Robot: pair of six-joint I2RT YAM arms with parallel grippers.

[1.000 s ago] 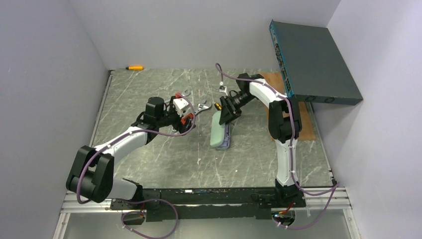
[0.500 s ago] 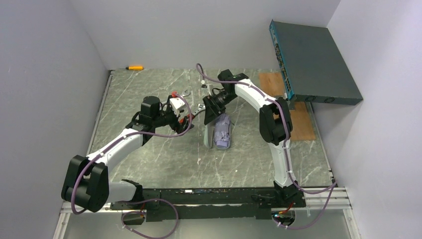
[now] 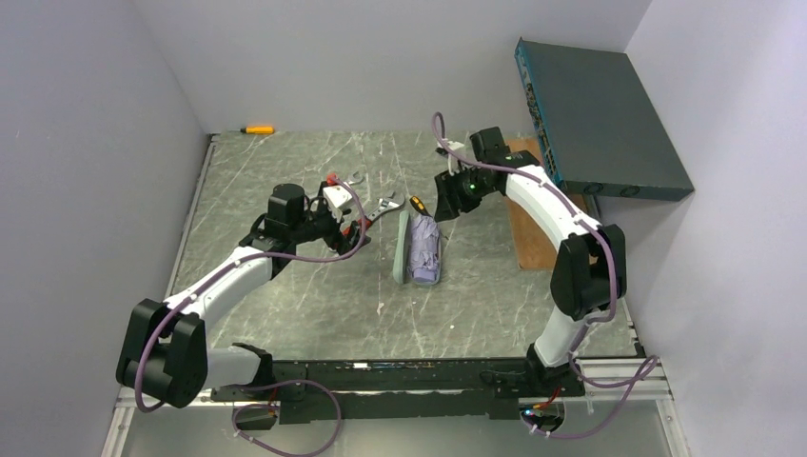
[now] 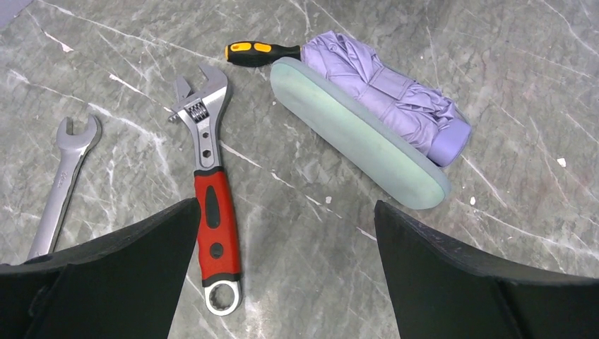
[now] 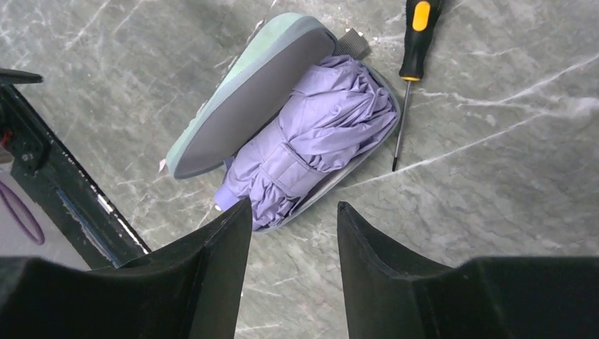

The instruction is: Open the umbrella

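Observation:
The folded lavender umbrella (image 3: 425, 249) lies in the bottom half of an open mint-green case, and the case lid (image 3: 400, 248) stands on edge along its left side. It shows in the left wrist view (image 4: 385, 99) and the right wrist view (image 5: 311, 141), with its small handle end (image 4: 450, 142) bare. My left gripper (image 3: 362, 228) (image 4: 285, 205) is open and empty, left of the case, above the table. My right gripper (image 3: 445, 208) (image 5: 293, 205) is open and empty, just behind and to the right of the umbrella, touching nothing.
An adjustable wrench with a red handle (image 4: 208, 183), a steel spanner (image 4: 60, 183) and a black-and-yellow screwdriver (image 4: 258, 51) (image 5: 413, 42) lie by the case. A brown board (image 3: 533, 224) and a dark box (image 3: 600, 119) are at the right. A yellow tool (image 3: 257, 129) lies at the back edge.
My right gripper swung the case lid open to the left, let it go and drew back to the right. The umbrella now shows. My left arm rose slightly.

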